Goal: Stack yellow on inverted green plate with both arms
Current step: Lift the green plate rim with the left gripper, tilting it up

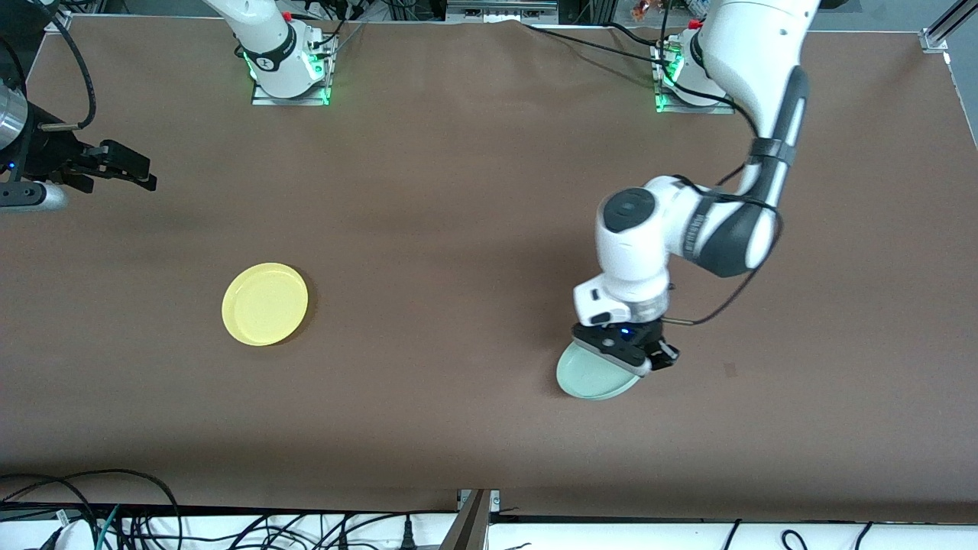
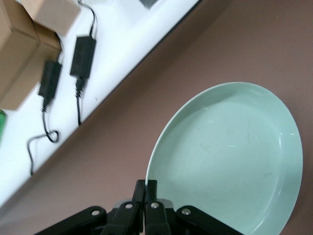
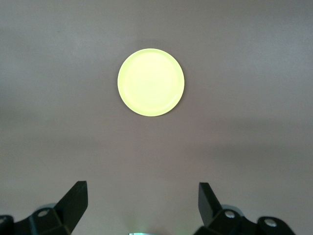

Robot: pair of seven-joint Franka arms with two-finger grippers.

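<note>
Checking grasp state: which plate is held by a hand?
The green plate, pinched at its rim by the left hand and tilted. The yellow plate lies flat, untouched.

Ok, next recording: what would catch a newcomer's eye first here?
The left gripper has its jaws shut on the rim of the green plate, holding it tilted over the table toward the left arm's end. The yellow plate lies alone, right side up, toward the right arm's end. The right gripper waits with jaws open above that end.
</note>
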